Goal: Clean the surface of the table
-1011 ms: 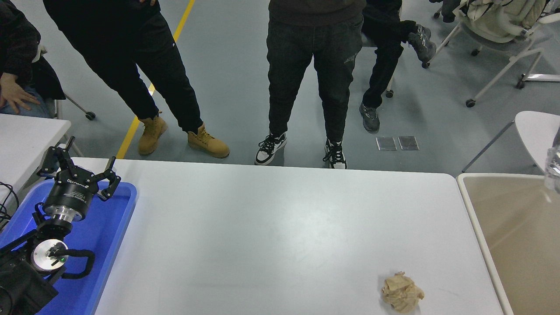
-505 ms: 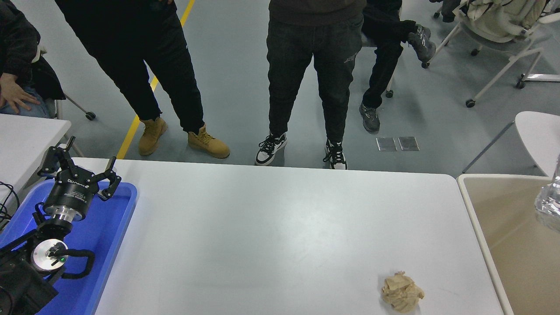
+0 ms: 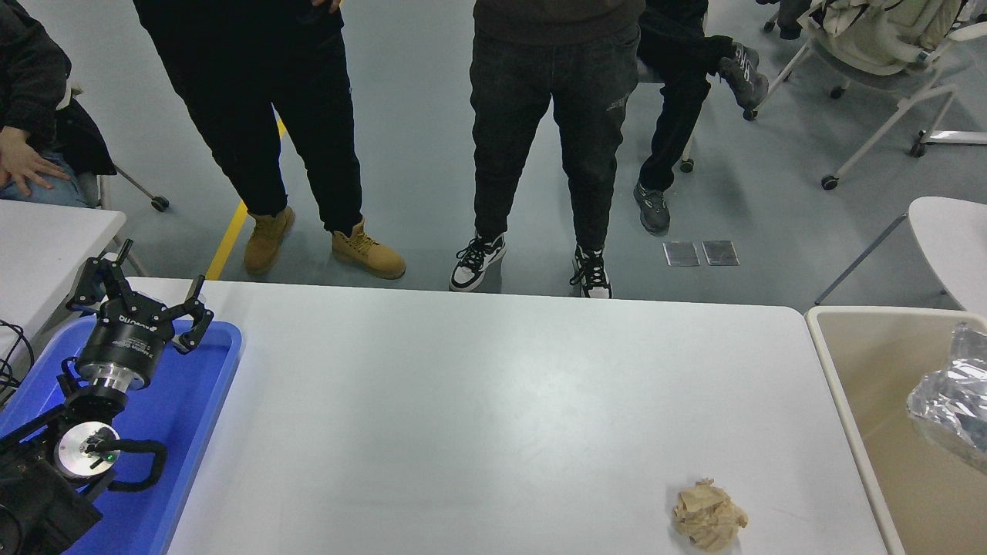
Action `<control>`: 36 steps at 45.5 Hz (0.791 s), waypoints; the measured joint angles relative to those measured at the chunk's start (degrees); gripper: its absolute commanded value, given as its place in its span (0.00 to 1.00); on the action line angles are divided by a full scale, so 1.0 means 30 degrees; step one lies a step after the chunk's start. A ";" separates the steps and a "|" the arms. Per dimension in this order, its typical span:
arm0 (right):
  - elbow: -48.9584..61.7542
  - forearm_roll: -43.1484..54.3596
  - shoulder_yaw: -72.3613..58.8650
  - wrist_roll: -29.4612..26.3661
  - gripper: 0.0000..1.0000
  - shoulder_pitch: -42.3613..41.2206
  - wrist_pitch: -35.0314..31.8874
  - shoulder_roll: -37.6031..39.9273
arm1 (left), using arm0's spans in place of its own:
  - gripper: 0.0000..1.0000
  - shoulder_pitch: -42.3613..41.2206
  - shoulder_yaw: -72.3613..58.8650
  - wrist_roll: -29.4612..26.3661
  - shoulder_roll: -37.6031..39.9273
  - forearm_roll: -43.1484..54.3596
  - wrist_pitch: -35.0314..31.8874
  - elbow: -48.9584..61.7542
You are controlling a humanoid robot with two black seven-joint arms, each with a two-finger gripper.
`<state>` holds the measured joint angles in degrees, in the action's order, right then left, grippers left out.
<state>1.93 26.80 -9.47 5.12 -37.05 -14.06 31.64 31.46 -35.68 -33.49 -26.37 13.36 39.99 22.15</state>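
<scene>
White bench surface (image 3: 493, 416), smooth and matte with rounded corners, spread across most of the view, its broad middle bare and open. Beside its right edge stood a beige bin (image 3: 840, 385) with a pale rim, and above it hung a crinkled, shiny silver wrapper (image 3: 952, 401). At the near left a blue plastic tray (image 3: 193, 416) with raised, rounded walls sat on the bench, and the left claw (image 3: 143, 297) hung parked above it, black fingers spread wide, grasping nothing. Near the bench's front right edge lay a crumpled tan paper ball (image 3: 708, 515), alone, well apart from the tray. The right claw was out of sight. People stood beyond the far edge.
</scene>
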 measured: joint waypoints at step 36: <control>0.0022 -0.0388 0.1587 -0.0121 0.00 0.1254 0.2723 -0.2278 | 1.00 0.0000 0.0000 0.0000 0.0000 0.0000 0.0000 0.0000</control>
<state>1.99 25.64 -4.71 4.76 -33.29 -5.89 24.80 31.46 -35.68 -33.49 -26.37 13.36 39.99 22.15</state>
